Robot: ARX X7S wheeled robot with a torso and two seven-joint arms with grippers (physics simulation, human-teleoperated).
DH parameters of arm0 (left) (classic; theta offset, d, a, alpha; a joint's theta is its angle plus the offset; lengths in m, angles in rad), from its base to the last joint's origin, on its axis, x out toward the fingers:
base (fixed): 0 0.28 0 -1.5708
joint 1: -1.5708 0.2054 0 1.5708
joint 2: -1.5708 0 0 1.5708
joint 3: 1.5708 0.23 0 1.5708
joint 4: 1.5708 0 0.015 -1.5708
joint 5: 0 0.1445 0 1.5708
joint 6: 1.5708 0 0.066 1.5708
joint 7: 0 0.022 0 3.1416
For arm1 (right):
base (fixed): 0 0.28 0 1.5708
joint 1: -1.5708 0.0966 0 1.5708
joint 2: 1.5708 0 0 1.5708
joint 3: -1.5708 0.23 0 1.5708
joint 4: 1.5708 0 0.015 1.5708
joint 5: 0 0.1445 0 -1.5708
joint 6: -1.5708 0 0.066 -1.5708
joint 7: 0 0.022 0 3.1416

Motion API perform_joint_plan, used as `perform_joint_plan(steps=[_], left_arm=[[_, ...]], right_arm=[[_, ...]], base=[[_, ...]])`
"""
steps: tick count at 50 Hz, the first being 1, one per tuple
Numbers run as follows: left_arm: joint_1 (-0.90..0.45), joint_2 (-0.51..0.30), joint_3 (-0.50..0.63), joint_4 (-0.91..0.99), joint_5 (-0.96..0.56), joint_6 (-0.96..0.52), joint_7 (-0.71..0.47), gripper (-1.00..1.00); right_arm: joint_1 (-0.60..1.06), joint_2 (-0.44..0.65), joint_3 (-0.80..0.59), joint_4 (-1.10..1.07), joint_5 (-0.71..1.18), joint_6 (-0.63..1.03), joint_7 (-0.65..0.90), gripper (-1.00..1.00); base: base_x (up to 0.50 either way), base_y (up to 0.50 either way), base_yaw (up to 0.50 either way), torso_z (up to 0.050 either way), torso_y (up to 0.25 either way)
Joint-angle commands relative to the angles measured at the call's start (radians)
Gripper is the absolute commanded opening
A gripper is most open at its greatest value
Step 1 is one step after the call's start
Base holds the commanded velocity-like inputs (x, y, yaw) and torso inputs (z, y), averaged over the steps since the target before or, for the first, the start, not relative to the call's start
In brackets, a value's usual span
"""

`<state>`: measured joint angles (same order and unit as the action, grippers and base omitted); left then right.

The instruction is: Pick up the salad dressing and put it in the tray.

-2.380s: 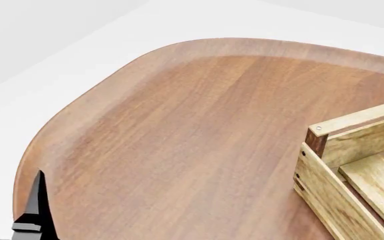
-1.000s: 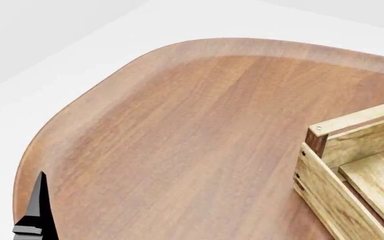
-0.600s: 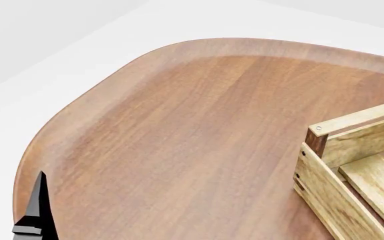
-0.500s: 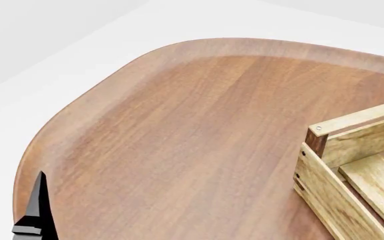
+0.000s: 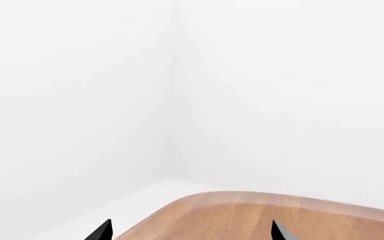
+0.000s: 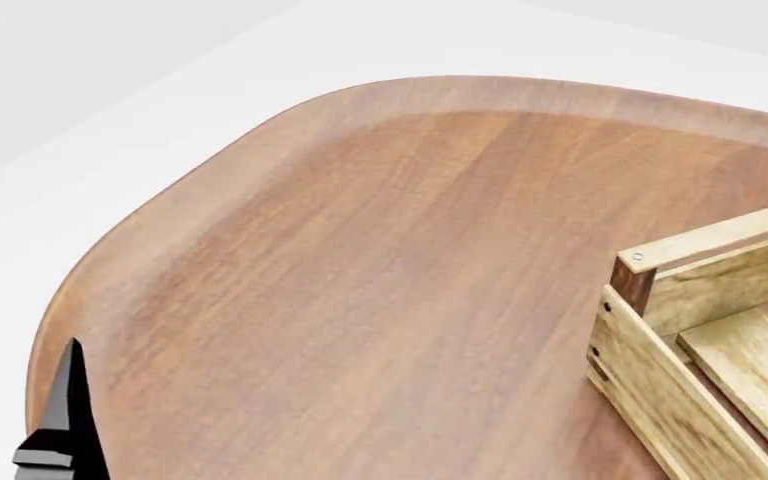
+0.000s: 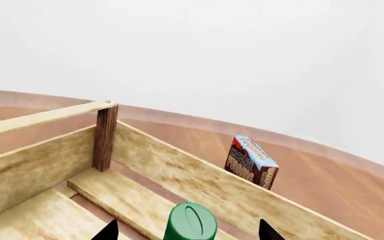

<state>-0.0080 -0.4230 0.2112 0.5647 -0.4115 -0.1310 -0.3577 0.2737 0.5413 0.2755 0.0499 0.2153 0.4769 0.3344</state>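
Observation:
The salad dressing shows only as a tilted green cap (image 7: pixel 190 222) in the right wrist view; its body is hidden below the frame edge. My right gripper (image 7: pixel 188 232) straddles it with fingertips wide, not closed on the bottle, above the slatted bottom of the tray (image 7: pixel 178 170). The tray is a light-wood crate with a dark corner post; its corner also shows at the right of the head view (image 6: pixel 704 300). My left gripper (image 5: pixel 188 232) is open and empty over the table's far left; one of its fingers (image 6: pixel 71 400) shows in the head view.
A small blue-and-red carton box (image 7: pixel 251 161) stands on the brown wooden table (image 6: pixel 357 250) just outside the tray's far wall. The table's rounded edge runs along the left and back, with white floor beyond.
My left gripper's finger has shifted slightly left and down in the head view. The tray and table have not moved.

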Motion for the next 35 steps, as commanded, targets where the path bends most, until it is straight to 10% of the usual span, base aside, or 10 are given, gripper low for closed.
perform_joint_plan(steps=[1, 35], left_arm=[[-0.004, 0.001, -0.012, 0.007, 0.015, 0.019, -0.015, 1.0], [0.036, 0.0, -0.061, 0.004, -0.005, 0.119, -0.012, 1.0]], right_arm=[[-0.157, 0.006, 0.059, -0.437, 0.059, 0.137, 0.011, 1.0], [-0.405, -0.228, -0.27, -0.7, -0.08, -0.356, -0.001, 1.0]], base=[[0.0, 0.0, 0.0, 0.0, 0.0], [0.0, 0.0, 0.0, 0.0, 0.0]])
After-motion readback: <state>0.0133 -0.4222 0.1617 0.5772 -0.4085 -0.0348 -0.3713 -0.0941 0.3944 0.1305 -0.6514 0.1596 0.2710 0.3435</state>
